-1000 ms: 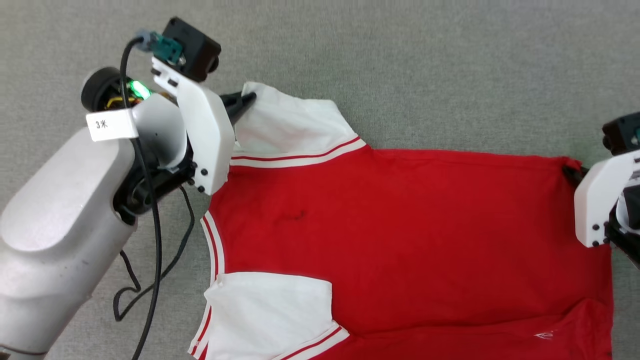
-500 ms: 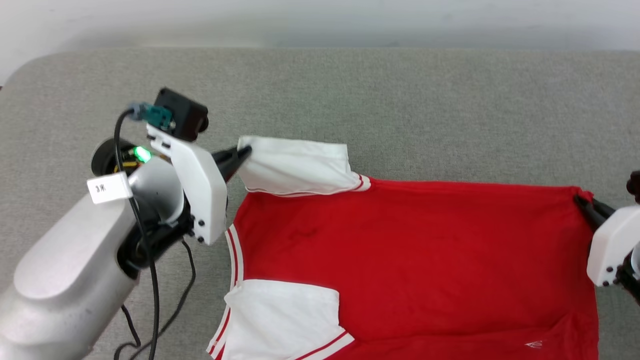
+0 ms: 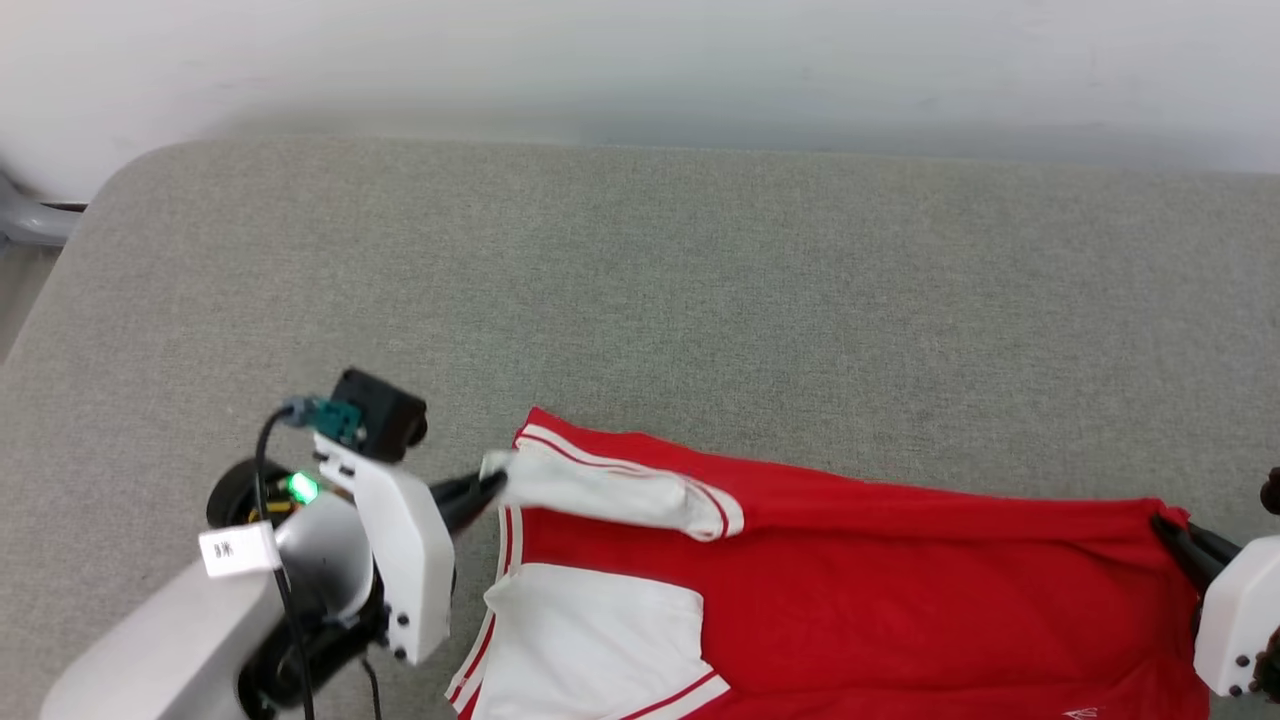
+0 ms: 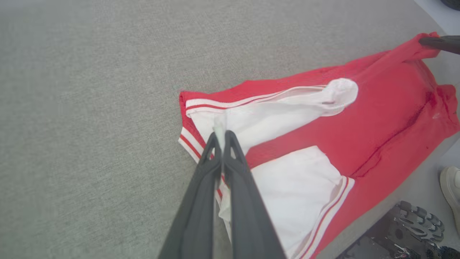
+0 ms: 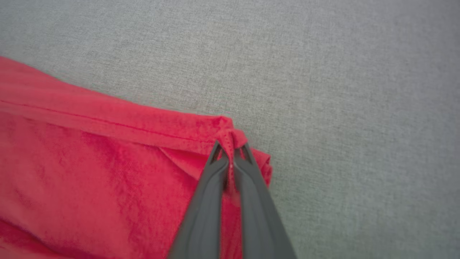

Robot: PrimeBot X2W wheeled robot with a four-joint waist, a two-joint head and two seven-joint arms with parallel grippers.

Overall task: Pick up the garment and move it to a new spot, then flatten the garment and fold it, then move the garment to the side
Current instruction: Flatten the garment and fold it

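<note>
**Both grippers pinched on the jersey's far edge**

The left gripper [image 4: 221, 136] is closed on the tip of a white sleeve [image 4: 273, 115], with a sliver of white cloth caught between its dark fingers. The right gripper [image 5: 230, 148] is clamped on a bunched red corner of the garment [image 5: 90, 162], the fabric puckering up between the fingertips.

In the head view the two grips sit at opposite ends of the garment's far edge, the left at the sleeve and the right at the hem corner. The held sleeve stretches across the red body. Just nearer the robot, the second white sleeve [image 3: 590, 640] lies flat, its striped trim showing. The held edge looks slightly raised off the surface, though the angle makes that hard to judge.

The garment occupies the near part of a grey fabric-covered surface [image 3: 700, 300], with a wide bare stretch beyond it. A pale shoe [image 4: 451, 190] shows on the floor at the edge of the left wrist view.
</note>
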